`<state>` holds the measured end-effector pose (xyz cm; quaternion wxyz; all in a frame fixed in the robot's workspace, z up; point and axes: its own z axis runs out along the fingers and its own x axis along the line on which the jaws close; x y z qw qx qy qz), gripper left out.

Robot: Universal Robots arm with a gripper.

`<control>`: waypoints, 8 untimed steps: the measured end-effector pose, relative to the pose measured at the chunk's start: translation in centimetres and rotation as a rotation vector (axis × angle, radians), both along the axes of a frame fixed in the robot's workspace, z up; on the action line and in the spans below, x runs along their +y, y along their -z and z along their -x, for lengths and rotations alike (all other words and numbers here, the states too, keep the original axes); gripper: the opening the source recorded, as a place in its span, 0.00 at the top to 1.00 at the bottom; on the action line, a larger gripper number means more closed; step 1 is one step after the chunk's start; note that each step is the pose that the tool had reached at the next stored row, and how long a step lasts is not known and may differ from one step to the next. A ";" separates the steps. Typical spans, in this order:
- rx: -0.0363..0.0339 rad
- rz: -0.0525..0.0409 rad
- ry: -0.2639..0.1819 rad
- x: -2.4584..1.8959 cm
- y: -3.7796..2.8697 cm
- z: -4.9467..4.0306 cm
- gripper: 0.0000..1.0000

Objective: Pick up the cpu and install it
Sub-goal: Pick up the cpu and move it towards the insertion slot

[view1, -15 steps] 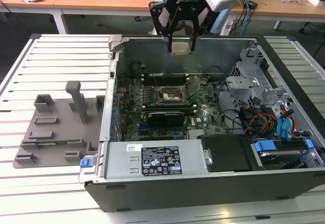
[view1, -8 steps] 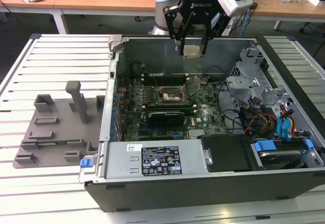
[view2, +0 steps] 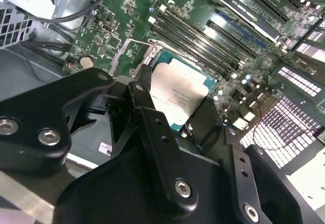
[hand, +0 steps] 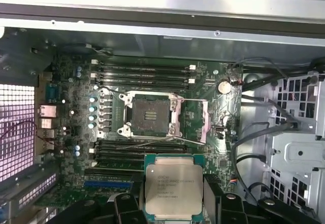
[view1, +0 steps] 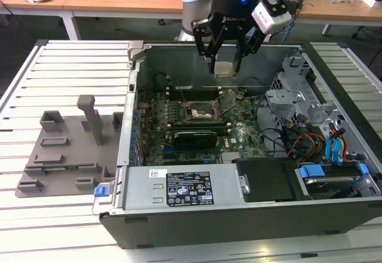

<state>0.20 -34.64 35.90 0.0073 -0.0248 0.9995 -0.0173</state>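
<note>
A small flat square cpu [view1: 224,68] with a pale silver-grey metal top is pinched by two opposite edges in the black two-fingered gripper [view1: 225,66]. The fingers [view2: 147,112] are closed against its sides. The cpu lies flat and level, with its metal top facing up toward the wrist and its green border showing around the lid in both wrist views. Being square, it has no evident long axis. In the first wrist view its edges run parallel to those of the square black socket [hand: 150,115] with metal edges.

The cpu [hand: 173,191] sits directly between the fingertips, under the gripper body, and hangs above the green motherboard [view1: 239,138] without touching it. It is near the socket but not over it, and a bank of black memory slots [hand: 137,148] lies between the two. The socket stands open, its silver load plate [hand: 195,120] swung aside and its pin field exposed.

The motherboard sits inside an open black and grey metal computer case [view1: 239,230]. A perforated metal drive cage [view1: 295,96] and a tangle of coloured cables [view1: 298,141] are also in the case, toward the exterior view's right. The case rests on a white slatted table [view1: 59,66]. A grey plastic fixture [view1: 65,149] with upright posts stands just beside the case, on the exterior view's left.
</note>
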 end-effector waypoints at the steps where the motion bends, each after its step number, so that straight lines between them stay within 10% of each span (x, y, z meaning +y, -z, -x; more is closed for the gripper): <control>1: 0.0000 0.0000 0.000 0.00 0.15 0.00 0.45; 8: 0.0000 0.0001 0.000 0.00 1.42 0.00 0.45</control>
